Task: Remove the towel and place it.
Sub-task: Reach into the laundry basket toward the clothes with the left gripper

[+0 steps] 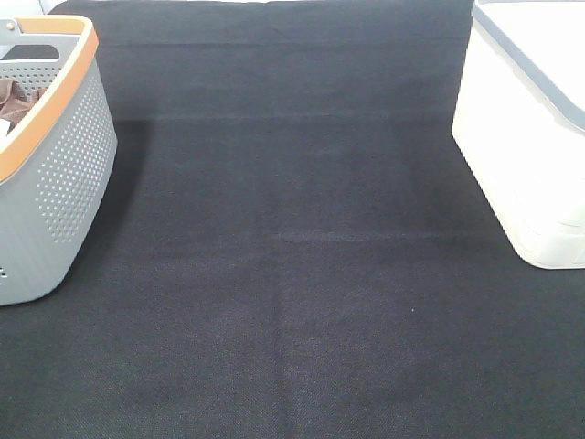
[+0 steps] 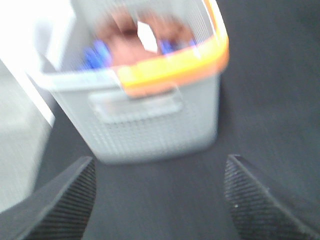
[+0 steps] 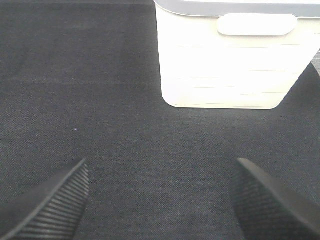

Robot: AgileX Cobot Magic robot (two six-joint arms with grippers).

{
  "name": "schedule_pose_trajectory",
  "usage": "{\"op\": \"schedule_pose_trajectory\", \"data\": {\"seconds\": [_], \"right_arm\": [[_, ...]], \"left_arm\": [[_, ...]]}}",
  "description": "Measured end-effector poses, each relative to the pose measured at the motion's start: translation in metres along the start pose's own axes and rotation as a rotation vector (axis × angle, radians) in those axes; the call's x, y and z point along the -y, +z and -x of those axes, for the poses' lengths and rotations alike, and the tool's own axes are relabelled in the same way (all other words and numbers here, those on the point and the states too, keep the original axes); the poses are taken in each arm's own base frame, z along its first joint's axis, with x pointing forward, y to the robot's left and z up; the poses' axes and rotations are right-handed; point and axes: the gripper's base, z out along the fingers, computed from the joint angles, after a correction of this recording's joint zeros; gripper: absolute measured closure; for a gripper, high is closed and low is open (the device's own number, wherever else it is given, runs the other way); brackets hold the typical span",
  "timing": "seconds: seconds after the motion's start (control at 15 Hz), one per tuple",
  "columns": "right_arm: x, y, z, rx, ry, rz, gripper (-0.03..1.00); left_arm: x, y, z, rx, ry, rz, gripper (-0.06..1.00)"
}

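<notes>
The towel (image 1: 13,99) is a reddish-brown cloth lying inside the grey basket (image 1: 64,165) with an orange rim at the left edge of the table. In the blurred left wrist view the towel (image 2: 125,42) shows in the basket (image 2: 155,125) with a white patch and blue things beside it. My left gripper (image 2: 157,200) is open and empty, high over the mat a short way in front of the basket. My right gripper (image 3: 160,200) is open and empty over the mat, facing the white bin (image 3: 235,55). Neither gripper shows in the exterior high view.
A white bin (image 1: 526,137) with a grey rim stands at the right edge of the table. A black mat (image 1: 292,274) covers the table between basket and bin. A pale surface (image 2: 20,140) shows beside the basket in the left wrist view.
</notes>
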Motion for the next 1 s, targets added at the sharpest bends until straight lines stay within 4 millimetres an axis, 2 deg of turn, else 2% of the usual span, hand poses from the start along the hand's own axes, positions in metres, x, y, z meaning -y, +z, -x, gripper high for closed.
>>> {"op": "schedule_pose_trajectory", "data": {"seconds": [0.13,0.27,0.4,0.53,0.6,0.67,1.0], "right_arm": [[0.000,0.000,0.000,0.000,0.000,0.000,0.23],[0.000,0.000,0.000,0.000,0.000,0.000,0.23],[0.000,0.000,0.000,0.000,0.000,0.000,0.23],[0.000,0.000,0.000,0.000,0.000,0.000,0.23],[0.000,0.000,0.000,0.000,0.000,0.000,0.23],[0.000,0.000,0.000,0.000,0.000,0.000,0.23],[0.000,0.000,0.000,0.000,0.000,0.000,0.23]], "left_arm": [[-0.004,-0.001,0.019,0.186,-0.044,0.041,0.25],[-0.009,0.010,0.041,0.300,-0.086,0.073,0.25],[-0.012,0.041,0.066,0.348,-0.090,0.074,0.25],[-0.011,0.079,0.079,0.302,-0.082,0.049,0.25],[-0.011,0.079,0.079,0.302,-0.082,0.049,0.25],[-0.009,0.109,0.086,0.271,-0.149,0.017,0.25],[-0.013,0.193,0.129,0.114,-0.275,-0.004,0.26]]}}
